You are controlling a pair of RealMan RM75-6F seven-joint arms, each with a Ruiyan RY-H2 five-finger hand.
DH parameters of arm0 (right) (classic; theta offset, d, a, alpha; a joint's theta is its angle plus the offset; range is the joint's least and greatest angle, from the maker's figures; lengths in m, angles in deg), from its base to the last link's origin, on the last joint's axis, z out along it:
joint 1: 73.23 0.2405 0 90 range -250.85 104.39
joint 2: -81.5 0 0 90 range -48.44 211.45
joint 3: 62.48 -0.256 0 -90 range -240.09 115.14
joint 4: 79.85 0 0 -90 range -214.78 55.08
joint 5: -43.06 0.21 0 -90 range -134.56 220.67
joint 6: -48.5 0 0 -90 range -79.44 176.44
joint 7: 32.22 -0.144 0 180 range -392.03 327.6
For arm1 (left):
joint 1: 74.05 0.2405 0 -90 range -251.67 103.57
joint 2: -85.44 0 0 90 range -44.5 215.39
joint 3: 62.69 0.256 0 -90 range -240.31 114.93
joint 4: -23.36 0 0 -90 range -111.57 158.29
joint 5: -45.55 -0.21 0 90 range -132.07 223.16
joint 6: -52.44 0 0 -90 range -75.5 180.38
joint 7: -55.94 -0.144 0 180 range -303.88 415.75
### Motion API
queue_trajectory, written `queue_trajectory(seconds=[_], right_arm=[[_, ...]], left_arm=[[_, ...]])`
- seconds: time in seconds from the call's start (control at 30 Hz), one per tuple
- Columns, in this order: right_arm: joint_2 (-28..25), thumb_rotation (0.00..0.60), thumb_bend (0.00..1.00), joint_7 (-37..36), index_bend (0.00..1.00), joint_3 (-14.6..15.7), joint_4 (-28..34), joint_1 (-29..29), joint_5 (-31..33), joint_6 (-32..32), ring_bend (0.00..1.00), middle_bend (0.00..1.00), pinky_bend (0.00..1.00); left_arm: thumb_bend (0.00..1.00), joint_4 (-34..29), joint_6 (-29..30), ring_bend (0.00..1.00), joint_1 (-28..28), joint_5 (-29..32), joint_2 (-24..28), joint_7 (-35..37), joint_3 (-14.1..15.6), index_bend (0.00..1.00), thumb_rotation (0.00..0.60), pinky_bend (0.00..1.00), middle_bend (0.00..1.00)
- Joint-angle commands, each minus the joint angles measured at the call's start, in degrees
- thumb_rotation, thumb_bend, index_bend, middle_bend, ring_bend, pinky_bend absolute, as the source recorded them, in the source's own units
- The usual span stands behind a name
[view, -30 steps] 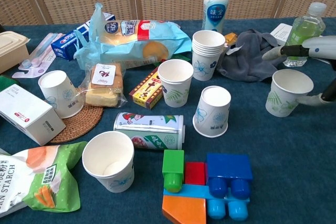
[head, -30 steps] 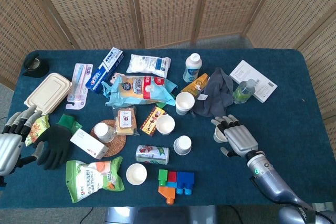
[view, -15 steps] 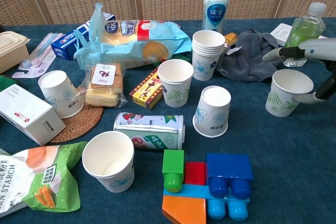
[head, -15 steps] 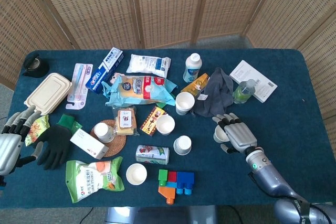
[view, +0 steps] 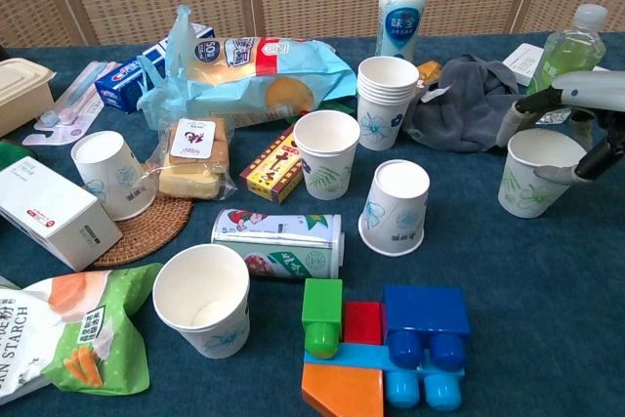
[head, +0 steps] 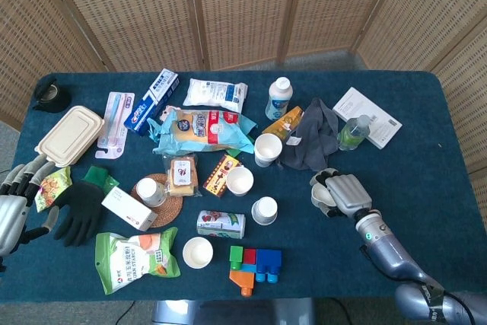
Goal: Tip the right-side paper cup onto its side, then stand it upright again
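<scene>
- The right-side paper cup point(view: 535, 174) stands mouth-up on the blue worktop point(view: 547, 310), just in front of the grey cloth point(view: 467, 104) and off to the far side of that cloth from the stack of cups point(view: 387, 101)
- A second ago it already stood upright; now it still sits close to upright
- The right robot hand point(view: 576, 129) has curled in over the cup: its fingers point(view: 524, 114) bend down behind the rim, on the cloth side, and the thumb presses the cup's front wall, where a second ago the fingers stretched flat above it
- From the head view the same hand point(head: 340, 192) covers the cup only partly, so much of its mouth and side shows
- I judge this as the grasp before the tipping, with the hand gripping the cup; tipping it and standing it up again remain
- The left robot hand point(head: 14, 203) rests far from the cloth at the opposite worktop edge, fingers apart, holding nothing, beside a black glove point(head: 78, 211)
</scene>
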Motion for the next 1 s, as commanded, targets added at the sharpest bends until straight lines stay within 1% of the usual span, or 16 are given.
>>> queue_trajectory(seconds=[0.03,0.17,0.37,0.57,0.7,0.83,1.0], right_arm=[[-0.40,0.600,0.45,-1.94,0.31,-0.36,0.22,-0.28,-0.38,-0.03,0.17,0.27,0.54],[-1.81,0.600,0.45,-7.93,0.31,-1.74,1.33,-0.69,-0.51,-1.26,0.17,0.27,0.54],[-4.11,0.600,0.45,-22.48,0.30,-4.76,1.56,-1.36,-0.59,-5.88,0.17,0.27,0.54],[-5.24,0.600,0.45,-40.62,0.30,-7.84,-0.05,-2.49,-3.22,-11.73,0.17,0.27,0.53],[-5.28,0.600,0.45,-54.29,0.29,-9.57,-3.00,-3.43,-7.59,-15.33,0.17,0.27,0.50],[-4.33,0.600,0.45,-62.83,0.29,-9.43,-6.80,-3.84,-12.88,-16.08,0.17,0.26,0.47],[-2.55,0.600,0.44,-70.49,0.28,-7.63,-11.92,-3.45,-18.29,-15.90,0.15,0.26,0.43]], left_arm=[[0.51,0.10,-0.18,0.00,-0.09,0.02,-0.07,0.10,0.00,0.00,0.600,0.02,0.00],[0.51,0.28,-0.23,0.00,-0.15,0.12,-0.09,0.31,-0.10,0.00,0.600,0.02,0.00],[0.51,0.45,-0.30,0.00,-0.22,0.18,0.03,0.64,-0.20,0.00,0.600,0.02,0.00],[0.51,0.36,-0.20,0.00,-0.23,-0.09,0.17,0.67,-0.20,0.00,0.600,0.02,0.00],[0.51,0.15,0.03,0.00,-0.17,-0.26,0.35,0.58,-0.23,0.00,0.600,0.02,0.00],[0.51,-0.13,0.15,0.00,-0.07,-0.32,0.55,0.34,-0.18,0.00,0.600,0.02,0.00],[0.51,-0.68,0.42,0.00,0.06,-0.53,0.84,-0.11,-0.15,0.00,0.600,0.02,0.00]])
